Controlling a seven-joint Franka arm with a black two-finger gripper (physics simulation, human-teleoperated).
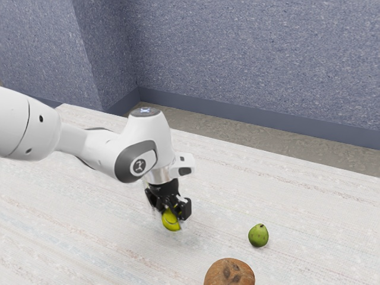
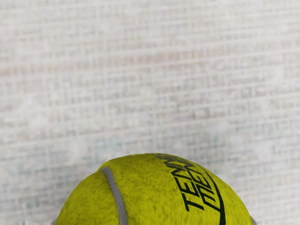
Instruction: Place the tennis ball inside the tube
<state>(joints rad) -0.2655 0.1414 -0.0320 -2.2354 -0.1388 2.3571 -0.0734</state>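
Tennis ball (image 1: 171, 222) squeezed from two sides in the gripper (image 1: 171, 214), beneath its palm; green fruit (image 1: 258, 236) and coconut (image 1: 229, 275) apart from it

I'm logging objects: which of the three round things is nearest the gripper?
The tennis ball, yellow with dark lettering: the gripper holds it, while the green fruit and brown coconut sit apart from it.

Exterior view: soft, bright light is falling evenly across the pale surface (image 1: 89, 243); the wall corner (image 1: 127, 53) is reading dimmer. Faint ghosting is fringing the claw (image 1: 172, 215). Wrist view: diffuse light is covering the tennis ball (image 2: 154, 192); soft grey shadow is dulling the surface beside it.
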